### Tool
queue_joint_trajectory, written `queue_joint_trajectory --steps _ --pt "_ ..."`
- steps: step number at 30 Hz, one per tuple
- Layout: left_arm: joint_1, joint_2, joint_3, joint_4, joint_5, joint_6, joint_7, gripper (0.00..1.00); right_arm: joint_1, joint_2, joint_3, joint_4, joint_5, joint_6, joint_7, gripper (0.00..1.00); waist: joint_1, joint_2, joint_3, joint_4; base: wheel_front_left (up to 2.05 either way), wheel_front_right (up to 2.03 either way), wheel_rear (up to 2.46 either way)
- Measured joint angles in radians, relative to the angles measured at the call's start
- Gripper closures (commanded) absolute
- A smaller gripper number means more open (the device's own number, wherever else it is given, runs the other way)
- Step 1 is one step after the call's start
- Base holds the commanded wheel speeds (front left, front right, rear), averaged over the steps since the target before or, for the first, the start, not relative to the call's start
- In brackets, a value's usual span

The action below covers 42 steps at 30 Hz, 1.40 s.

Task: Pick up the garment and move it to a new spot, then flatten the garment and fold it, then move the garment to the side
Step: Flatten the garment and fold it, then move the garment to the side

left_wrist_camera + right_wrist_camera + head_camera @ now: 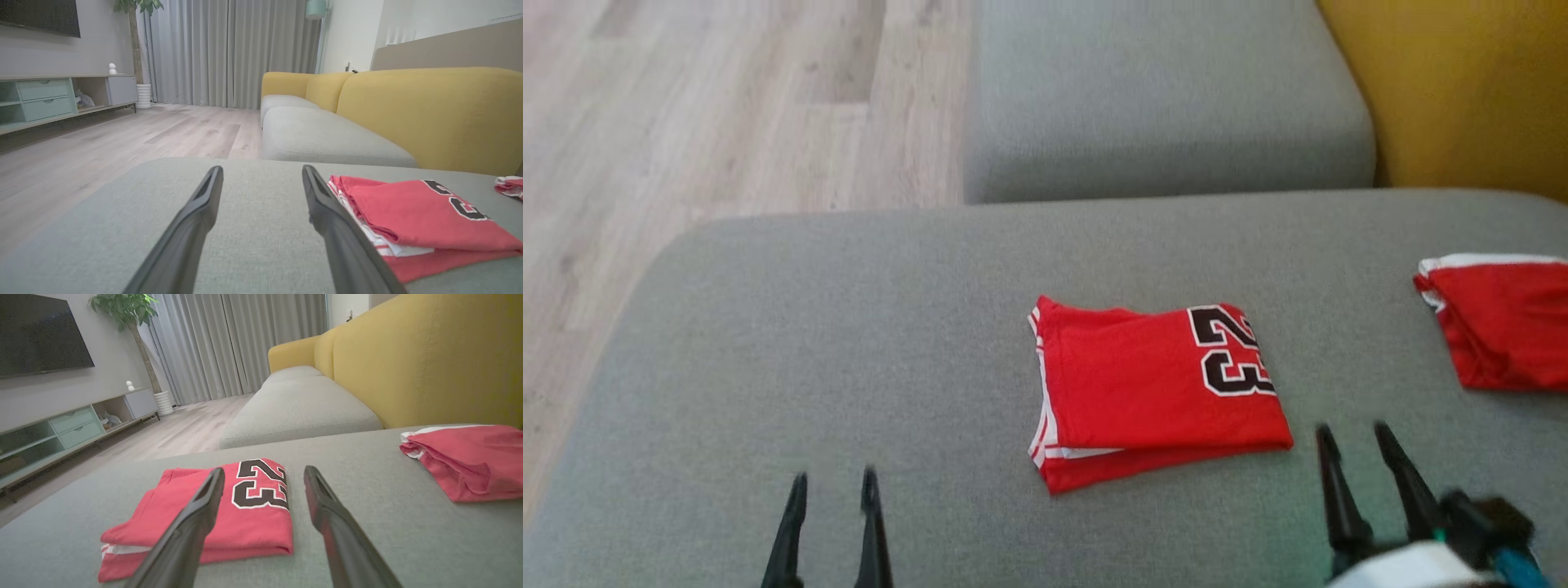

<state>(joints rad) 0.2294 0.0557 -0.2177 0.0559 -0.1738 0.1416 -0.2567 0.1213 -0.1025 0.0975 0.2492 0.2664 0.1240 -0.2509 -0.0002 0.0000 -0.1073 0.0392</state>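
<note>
Left fingers point(792, 523) rise from the bottom edge of the head view, spread apart and holding nothing, their bases cut off by the frame. Right fingers point(1338, 490) stand at the lower right, likewise spread and empty, with a blurred bit of pale wrist below them. Just beyond them the garment point(1152, 392), a red jersey folded into a rectangle with a black 23 on top, lies flat on the grey sofa cushion point(849, 327), touching neither pair. White trim peeks from its left edge. A second red garment point(1503, 327) lies well apart to the right, cut off by the frame. Farther back sit another grey cushion point(1168, 98), a yellow backrest point(1462, 82) and blurred wooden floor point(727, 106).
</note>
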Motion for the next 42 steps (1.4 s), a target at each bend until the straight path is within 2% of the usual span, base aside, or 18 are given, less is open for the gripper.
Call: queue_joint_trajectory --steps 7,16,35,42 --pt "0.069 0.001 0.028 0.028 0.023 0.008 0.000 0.00 0.098 0.031 -0.060 -0.009 -0.036 0.000 0.000 0.00 0.0000 0.0000 -0.056 0.013 0.00 0.00 0.00" --pt "0.070 0.001 0.039 0.045 0.036 -0.006 0.000 0.00 0.119 0.054 -0.065 -0.010 -0.057 0.000 0.000 0.00 0.0000 0.0000 -0.067 0.014 0.00 0.00 0.00" --pt "0.070 0.001 0.048 0.047 0.061 -0.020 0.000 0.00 0.118 0.058 -0.068 -0.010 -0.074 0.000 0.000 0.00 0.0002 0.0000 -0.053 0.012 0.00 0.00 0.00" --pt "0.068 0.001 0.046 0.034 0.062 -0.026 0.000 0.00 0.104 0.059 -0.073 0.086 -0.073 0.000 0.000 0.00 0.0002 0.0000 -0.023 0.004 0.00 0.00 0.00"
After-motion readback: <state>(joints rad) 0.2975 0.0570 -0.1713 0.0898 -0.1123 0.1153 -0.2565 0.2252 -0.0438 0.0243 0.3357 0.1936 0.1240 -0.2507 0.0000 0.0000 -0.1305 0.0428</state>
